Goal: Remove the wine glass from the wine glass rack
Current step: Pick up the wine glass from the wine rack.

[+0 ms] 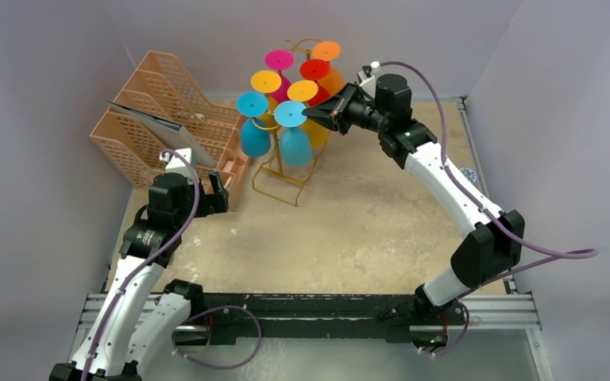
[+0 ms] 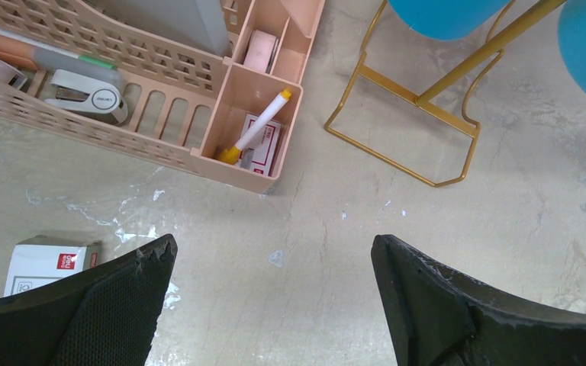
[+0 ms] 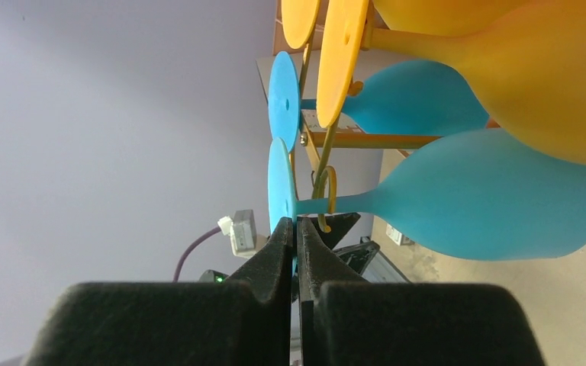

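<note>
The gold wire wine glass rack [image 1: 279,181] stands at the back middle of the table, with several coloured wine glasses hanging upside down from its hooks. My right gripper [image 1: 316,111] reaches in from the right at hook height. It is shut on the edge of the round foot of the nearest blue wine glass [image 3: 488,198], whose stem still sits in a gold hook [image 3: 328,191]. The right gripper [image 3: 296,226] pinches that thin blue disc between its tips. My left gripper [image 1: 214,190] hangs open over bare table, its fingers [image 2: 420,290] wide apart with nothing between them.
A peach lattice file organizer [image 1: 159,119] with a stapler [image 2: 84,95] and a marker [image 2: 259,126] stands left of the rack. A small white box [image 2: 42,263] lies by the left fingers. Yellow, orange, red and pink glasses crowd the rack behind the blue ones.
</note>
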Robot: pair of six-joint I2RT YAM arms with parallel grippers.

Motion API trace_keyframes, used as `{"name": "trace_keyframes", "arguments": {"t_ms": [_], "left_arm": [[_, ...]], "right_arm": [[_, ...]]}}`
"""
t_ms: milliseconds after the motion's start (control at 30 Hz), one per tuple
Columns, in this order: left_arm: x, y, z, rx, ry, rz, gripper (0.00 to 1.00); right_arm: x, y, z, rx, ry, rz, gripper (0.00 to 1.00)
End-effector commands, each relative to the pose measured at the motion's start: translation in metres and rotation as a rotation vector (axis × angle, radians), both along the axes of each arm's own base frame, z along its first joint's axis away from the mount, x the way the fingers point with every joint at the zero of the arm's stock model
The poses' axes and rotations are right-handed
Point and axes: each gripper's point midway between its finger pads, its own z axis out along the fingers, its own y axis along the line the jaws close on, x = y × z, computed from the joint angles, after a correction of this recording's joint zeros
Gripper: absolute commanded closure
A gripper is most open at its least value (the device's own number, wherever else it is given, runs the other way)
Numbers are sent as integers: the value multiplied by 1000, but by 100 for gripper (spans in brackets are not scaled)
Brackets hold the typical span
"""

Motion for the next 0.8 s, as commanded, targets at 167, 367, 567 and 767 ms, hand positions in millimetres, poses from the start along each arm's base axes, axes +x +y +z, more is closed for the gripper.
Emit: {"name": "trace_keyframes", "arguments": {"t_ms": [167, 367, 567, 767], "left_arm": [[4, -2, 20, -21, -47, 0, 2], [4, -2, 20, -21, -46, 2, 2], [4, -2, 20, -21, -48, 1, 2], [4, -2, 20, -21, -48, 0, 2]], "right_arm": [[-5, -7, 30, 71, -43, -53, 100], [-8, -12, 24, 78, -17, -82, 100], [-11, -14, 23, 92, -7, -86, 100], [-12, -15, 22, 103, 1, -91, 100]]}}
